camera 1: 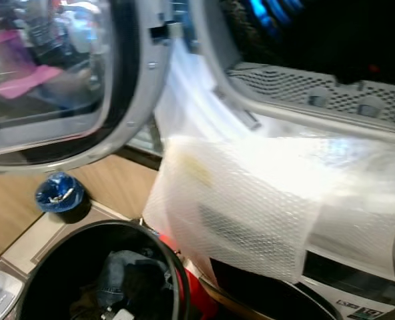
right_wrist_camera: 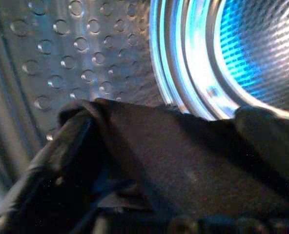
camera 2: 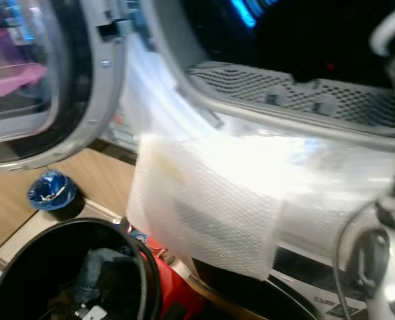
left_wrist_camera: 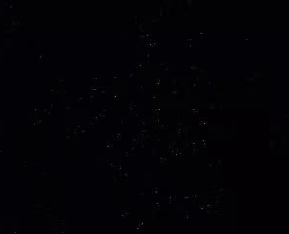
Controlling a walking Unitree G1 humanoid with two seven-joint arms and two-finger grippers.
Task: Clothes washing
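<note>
Nearest the robot, a black laundry basket (camera 1: 159, 250) stands on the tiled floor (camera 1: 111, 183) with dark clothes (camera 1: 127, 277) heaped inside, a small blue-wrapped object (camera 1: 59, 193) just beside it. Above, bubble wrap (camera 1: 244, 200) drapes over the washer's front, and the round door (camera 1: 64, 80) hangs swung open to the left. The right arm (camera 2: 391, 200) reaches past the door opening.

Farthest in, inside the perforated drum (right_wrist_camera: 76, 53), the right gripper (right_wrist_camera: 159, 161) has its two black fingers (right_wrist_camera: 51, 161) spread moderately apart, with a dark garment (right_wrist_camera: 174, 151) stretched across and draped between them; it looks carried there. The cloth's long axis runs from one finger to the other, its upper edge facing the blue-lit rear of the drum. The left wrist view is black, so I cannot tell that gripper's state.

The likely trouble: the fabric may cling to a finger on release and drag back out as the arm withdraws, or the loose bubble wrap could snag the arm at the rim.
</note>
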